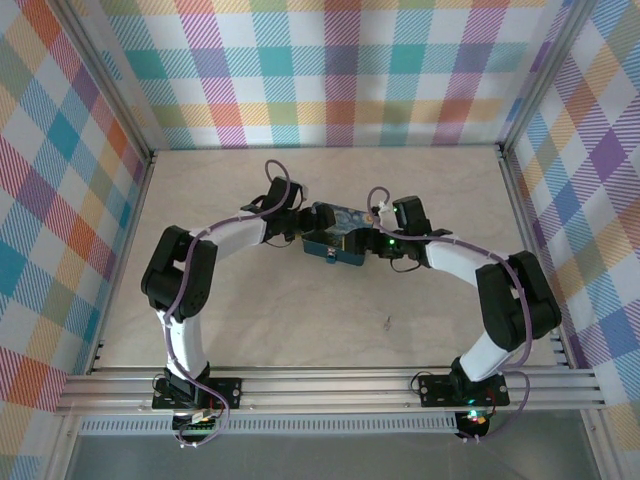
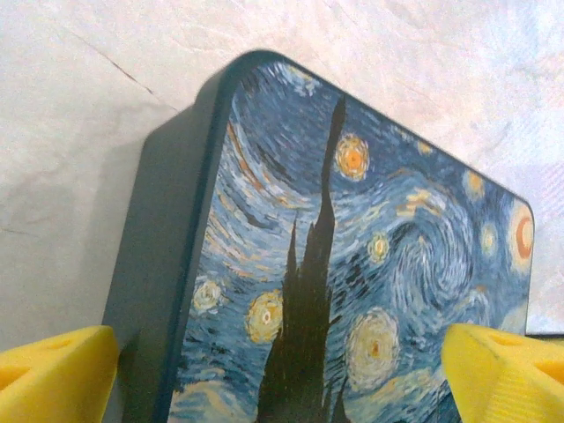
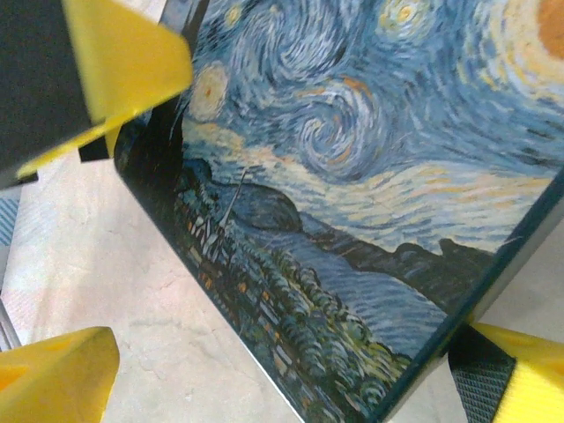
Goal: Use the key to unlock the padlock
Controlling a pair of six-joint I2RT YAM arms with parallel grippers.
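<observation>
Setup step, I judge: the left gripper (image 2: 280,345) and right gripper (image 3: 284,348), both spread, flank a dark-blue painted rectangular tin (image 1: 335,230), with the tiny blue metal-shackled padlock (image 1: 330,254) apparently between them, so next one claw must fetch what looks like the small dark key (image 1: 387,322) on the near side of the right claw.

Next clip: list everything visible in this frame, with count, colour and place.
painted tin: one, dark blue with a swirly night-sky picture, mid-table between both grippers
small dark object: one, on the table nearer the right arm, too small to identify
table: one, pale
walls: multicoloured plaid, around the table
left gripper: one, yellow fingers, astride the tin
right gripper: one, yellow fingers, spread at the tin's corner
</observation>
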